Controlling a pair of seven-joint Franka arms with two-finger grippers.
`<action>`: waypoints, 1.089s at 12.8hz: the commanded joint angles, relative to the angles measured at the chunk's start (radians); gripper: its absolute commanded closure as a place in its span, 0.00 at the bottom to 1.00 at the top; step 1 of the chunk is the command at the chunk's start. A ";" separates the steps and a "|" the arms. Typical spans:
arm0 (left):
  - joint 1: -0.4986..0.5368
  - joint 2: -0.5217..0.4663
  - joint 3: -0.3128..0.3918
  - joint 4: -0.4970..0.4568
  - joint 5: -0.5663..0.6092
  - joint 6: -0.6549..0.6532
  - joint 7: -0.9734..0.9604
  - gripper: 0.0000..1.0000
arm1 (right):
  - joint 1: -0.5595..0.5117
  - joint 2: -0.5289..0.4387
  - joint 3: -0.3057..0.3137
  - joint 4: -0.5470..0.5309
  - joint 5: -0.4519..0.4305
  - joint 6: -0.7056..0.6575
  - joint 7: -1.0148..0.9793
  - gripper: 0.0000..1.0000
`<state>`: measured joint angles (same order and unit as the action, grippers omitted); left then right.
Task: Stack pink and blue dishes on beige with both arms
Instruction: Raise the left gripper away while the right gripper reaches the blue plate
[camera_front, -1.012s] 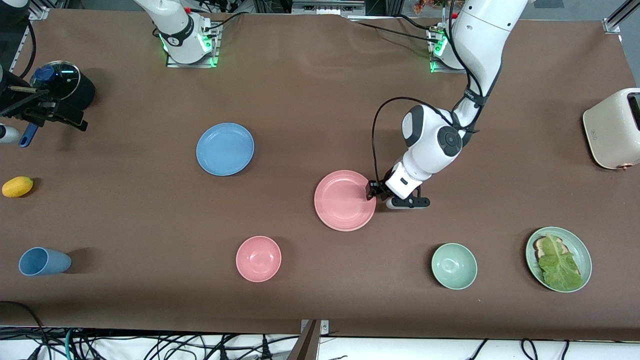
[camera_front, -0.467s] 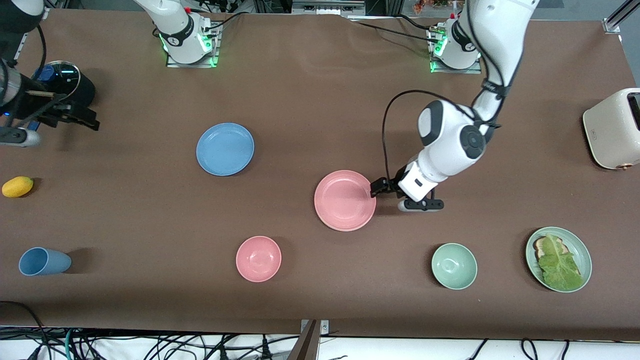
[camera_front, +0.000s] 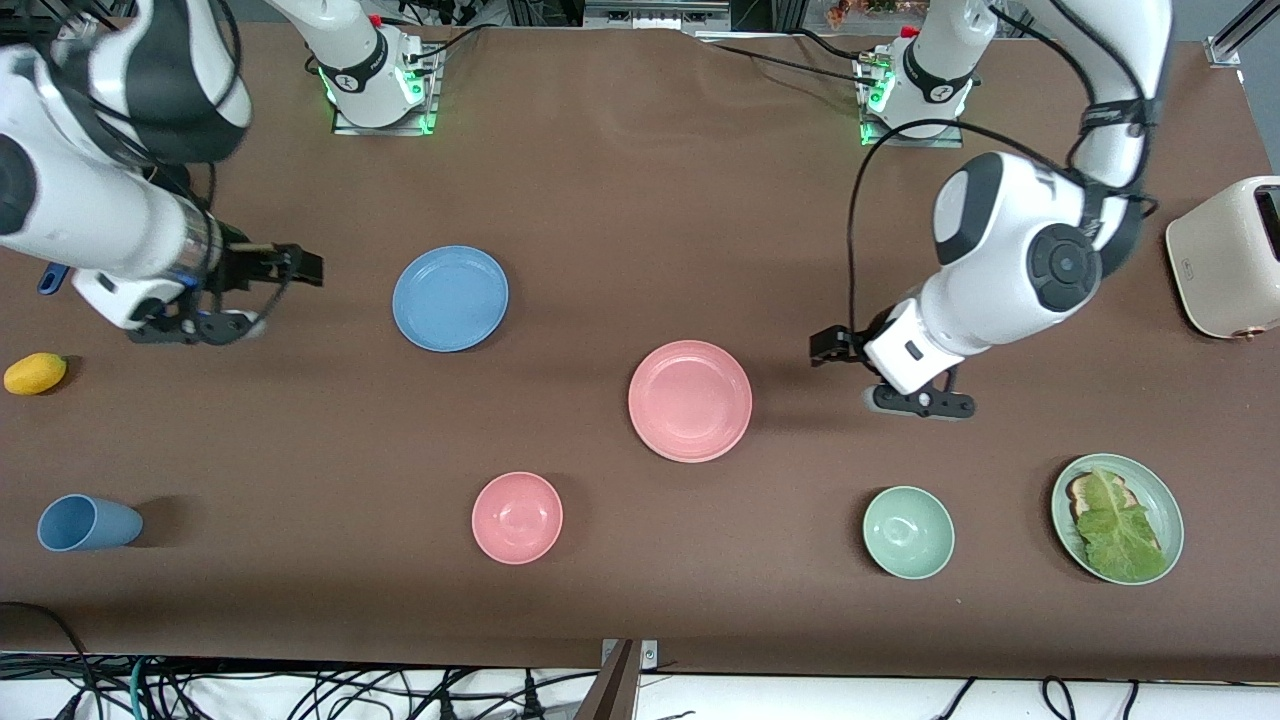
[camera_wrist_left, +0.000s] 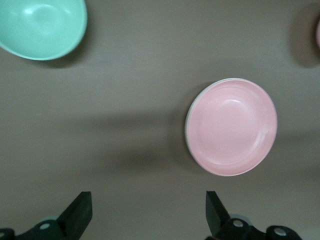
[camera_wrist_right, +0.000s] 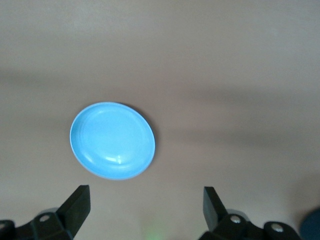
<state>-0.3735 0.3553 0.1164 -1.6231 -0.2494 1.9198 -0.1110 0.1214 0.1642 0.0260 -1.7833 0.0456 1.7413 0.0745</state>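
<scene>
The pink plate lies flat near the table's middle. In the left wrist view the pink plate shows a thin pale edge under its rim; otherwise no beige plate shows. The blue plate lies alone, farther from the front camera and toward the right arm's end; it is also in the right wrist view. My left gripper hangs open and empty over bare table beside the pink plate. My right gripper hangs open and empty over bare table beside the blue plate.
Along the near edge stand a blue cup, a pink bowl, a green bowl and a green plate with toast and lettuce. A cream toaster sits at the left arm's end, a yellow fruit at the right arm's.
My left gripper came off the pink plate's rim, rose and drew back toward the left arm's end. My right arm swung in from the table's end toward the blue plate.
</scene>
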 joint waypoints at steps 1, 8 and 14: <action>0.041 0.014 0.000 0.115 0.108 -0.134 0.061 0.00 | -0.008 -0.032 -0.003 -0.209 0.023 0.188 -0.004 0.00; 0.205 -0.024 -0.003 0.172 0.177 -0.235 0.313 0.00 | -0.009 -0.035 0.015 -0.626 0.023 0.697 -0.018 0.00; 0.343 -0.039 -0.007 0.180 0.186 -0.249 0.473 0.00 | -0.009 0.055 0.040 -0.676 0.036 0.837 -0.018 0.02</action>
<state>-0.0747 0.3235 0.1229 -1.4555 -0.0860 1.6898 0.3109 0.1196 0.2134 0.0536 -2.4467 0.0536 2.5496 0.0715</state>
